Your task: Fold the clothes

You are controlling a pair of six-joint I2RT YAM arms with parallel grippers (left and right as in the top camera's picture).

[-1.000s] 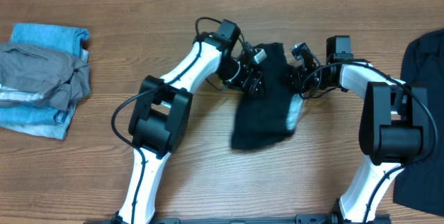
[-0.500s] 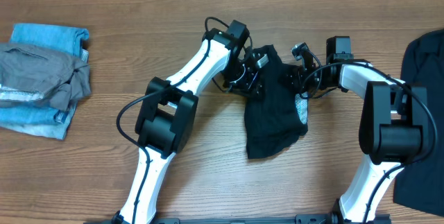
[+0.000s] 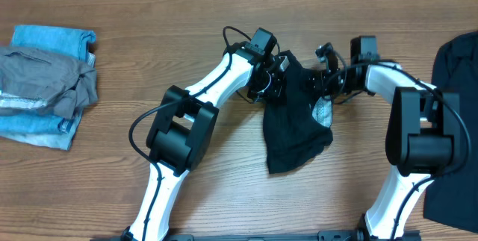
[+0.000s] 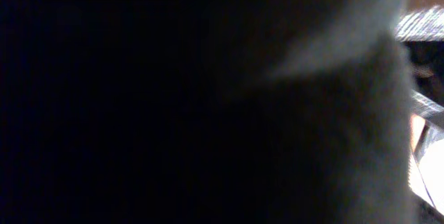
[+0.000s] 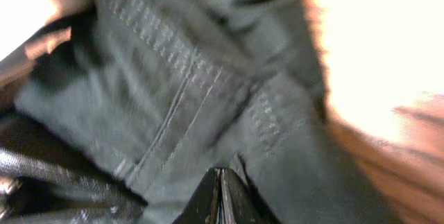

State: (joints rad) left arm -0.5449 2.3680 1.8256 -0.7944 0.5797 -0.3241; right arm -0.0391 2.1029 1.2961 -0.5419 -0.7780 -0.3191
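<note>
Two grippers meet at the upper edge of the black shorts (image 3: pixel 296 133), which lie rumpled near the middle of the counter (image 3: pixel 187 24) (whitish lining (image 3: pixel 323 112) showing). On the right gripper (image 5: pixel 220 180) the fingertips are pressed together, seemingly pinching fabric. The left gripper (image 3: pixel 274 77) is smothered in dark cloth, its state impossible to tell.

The left arm (image 3: pixel 216 84) and right arm (image 3: pixel 385 80) have smooth white tubular links and chunky black box-shaped joint housings. Thin black cables (image 3: pixel 132 130) loop beside them. The left gripper (image 3: pixel 280 69) and right gripper (image 3: pixel 321 84) are black.
</note>
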